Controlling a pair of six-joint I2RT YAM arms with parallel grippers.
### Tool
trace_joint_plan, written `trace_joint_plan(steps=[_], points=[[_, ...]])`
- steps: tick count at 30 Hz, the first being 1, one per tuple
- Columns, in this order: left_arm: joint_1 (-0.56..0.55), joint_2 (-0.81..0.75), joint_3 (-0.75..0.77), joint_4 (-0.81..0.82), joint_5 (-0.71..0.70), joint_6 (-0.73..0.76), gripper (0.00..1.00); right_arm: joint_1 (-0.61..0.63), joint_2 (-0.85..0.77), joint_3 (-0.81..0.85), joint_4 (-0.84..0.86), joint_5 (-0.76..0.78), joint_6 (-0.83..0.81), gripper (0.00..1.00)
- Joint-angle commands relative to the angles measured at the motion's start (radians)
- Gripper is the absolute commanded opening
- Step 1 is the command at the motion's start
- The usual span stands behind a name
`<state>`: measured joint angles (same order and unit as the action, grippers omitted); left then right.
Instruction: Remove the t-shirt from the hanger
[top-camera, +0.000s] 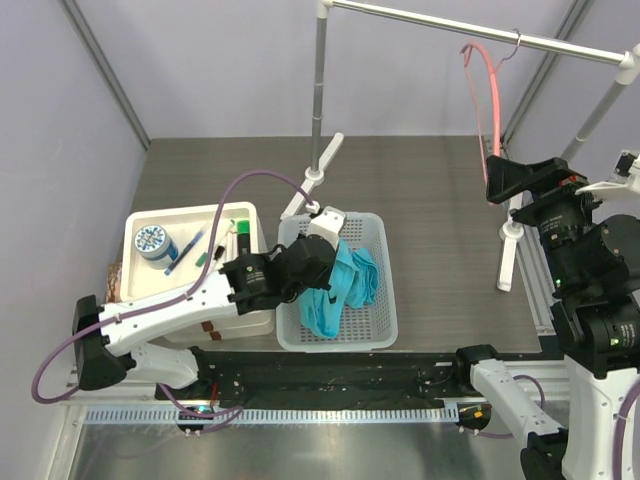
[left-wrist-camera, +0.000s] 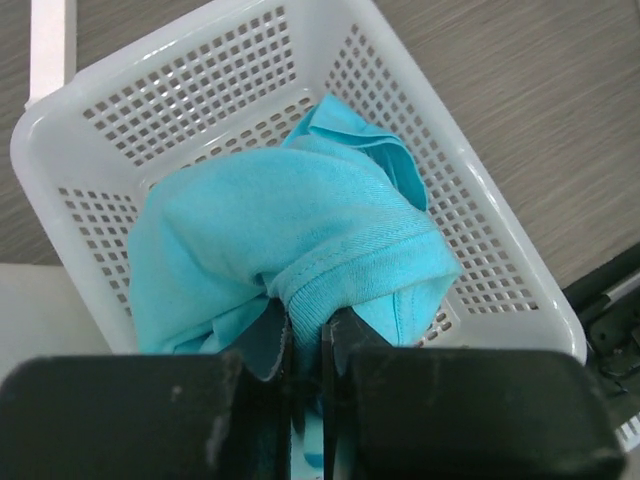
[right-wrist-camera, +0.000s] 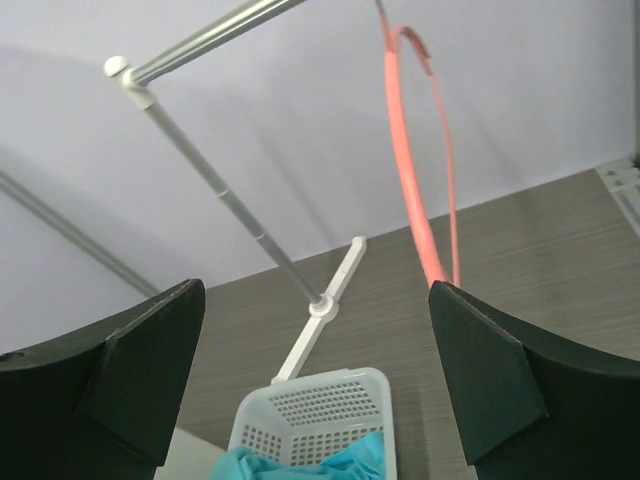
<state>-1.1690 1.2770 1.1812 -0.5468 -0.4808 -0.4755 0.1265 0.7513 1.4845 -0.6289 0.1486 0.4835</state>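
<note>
The turquoise t-shirt (top-camera: 345, 285) lies bunched in the white mesh basket (top-camera: 387, 310), off the hanger. My left gripper (top-camera: 318, 262) is over the basket, shut on the shirt's ribbed collar (left-wrist-camera: 300, 295); the shirt (left-wrist-camera: 290, 220) fills the near half of the basket (left-wrist-camera: 500, 255). The salmon-pink hanger (top-camera: 492, 90) hangs bare from the rail by its wire hook. My right gripper (top-camera: 493, 180) is raised beside the hanger's lower end, open wide and empty. In the right wrist view the hanger (right-wrist-camera: 410, 170) passes just inside my right finger (right-wrist-camera: 490, 380); shirt (right-wrist-camera: 310, 468) and basket (right-wrist-camera: 310, 400) lie below.
The silver rack rail (top-camera: 480, 30) crosses the back right on two poles (top-camera: 319, 100) with white feet (top-camera: 310, 180). A white tray (top-camera: 190, 240) with a tape roll and pens sits left of the basket. Purple cable loops over the left arm.
</note>
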Motion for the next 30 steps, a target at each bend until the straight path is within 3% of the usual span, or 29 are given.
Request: trace_joint_plan(steps=[1,2,4,8,12,18,23,30], points=[[0.006,0.045,0.024,-0.021,-0.090,-0.067,0.19,0.004,0.054,0.051,0.029,-0.263,-0.002,0.99],[0.006,0.048,0.024,-0.021,-0.094,-0.072,0.40,0.004,0.083,0.051,0.029,-0.309,0.019,1.00],[0.006,0.032,0.018,-0.010,-0.099,-0.084,0.60,0.004,0.109,0.046,0.031,-0.378,0.050,1.00],[0.006,-0.068,-0.026,0.063,-0.045,-0.083,0.73,0.004,0.097,-0.004,0.090,-0.466,0.119,1.00],[0.006,-0.198,-0.089,0.162,0.042,-0.086,0.76,0.005,0.121,-0.068,0.114,-0.587,0.170,1.00],[0.006,-0.413,-0.225,0.345,0.240,-0.150,0.77,0.082,0.118,-0.191,0.072,-0.627,0.126,1.00],[0.006,-0.531,-0.331,0.475,0.459,-0.155,0.78,0.180,0.062,-0.352,0.191,-0.756,0.206,1.00],[0.006,-0.669,-0.472,0.599,0.643,-0.216,0.78,0.196,-0.056,-0.597,0.175,-0.724,0.282,1.00]])
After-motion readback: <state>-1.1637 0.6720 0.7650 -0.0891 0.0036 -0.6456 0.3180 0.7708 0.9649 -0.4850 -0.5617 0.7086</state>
